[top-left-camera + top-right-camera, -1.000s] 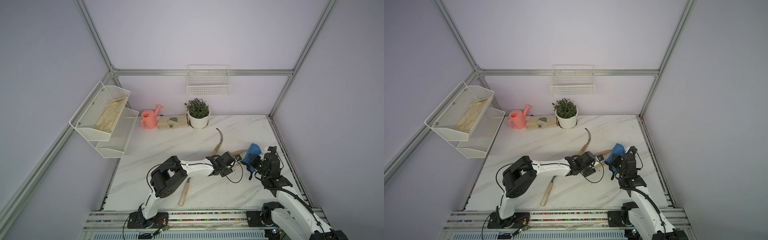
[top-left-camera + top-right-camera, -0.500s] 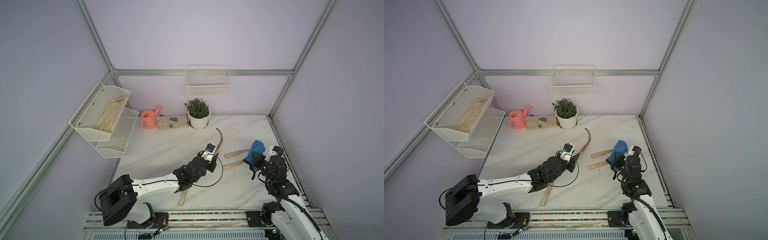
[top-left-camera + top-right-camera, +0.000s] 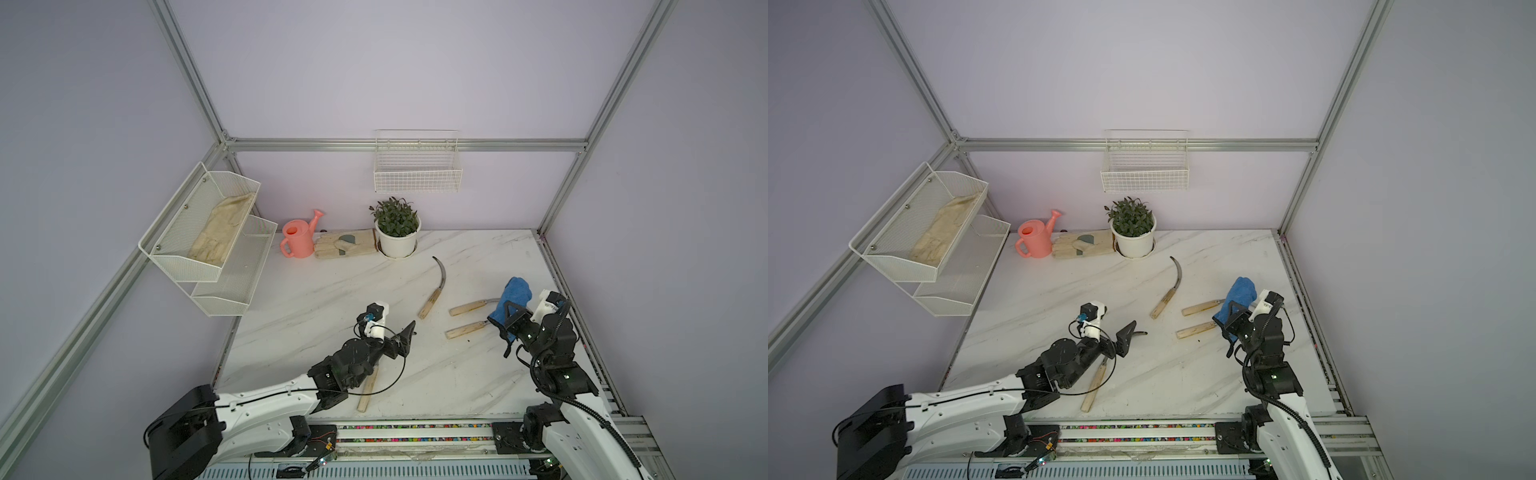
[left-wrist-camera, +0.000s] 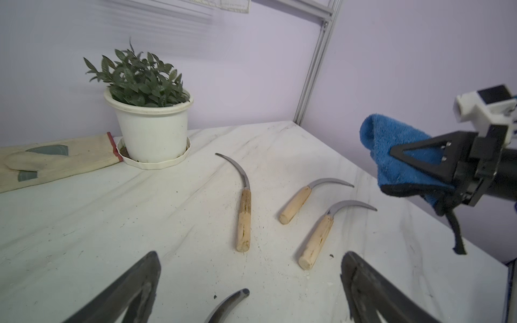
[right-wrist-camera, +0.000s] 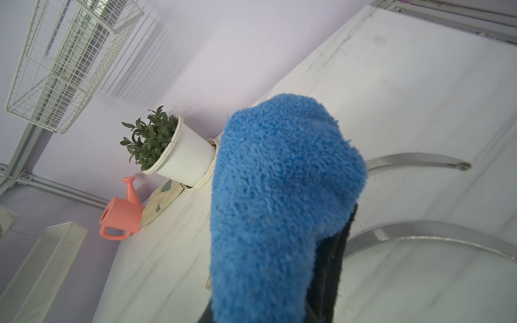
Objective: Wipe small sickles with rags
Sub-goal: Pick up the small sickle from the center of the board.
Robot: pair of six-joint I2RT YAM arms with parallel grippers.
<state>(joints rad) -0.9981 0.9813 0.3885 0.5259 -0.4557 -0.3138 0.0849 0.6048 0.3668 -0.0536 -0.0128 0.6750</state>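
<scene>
The right hand (image 3: 512, 318) grips the soft blue rag (image 3: 515, 293) above the bench (image 3: 332, 291), at the frame's right. Three sickles (image 3: 432, 297) lie near it. A fourth sickle (image 3: 368, 392) lies lower centre under the wide-spread left hand (image 3: 407, 336). The blades look stiff, thin and likely sharp, so I'd take the wooden handles.

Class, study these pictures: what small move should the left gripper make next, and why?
Probably lower the open left gripper and close it on the near small sickle, curved grey blade and pale wooden handle, whose blade tip shows between its jaws. The right gripper holds the fluffy blue cloth off the marble table, ready to wipe.
</scene>
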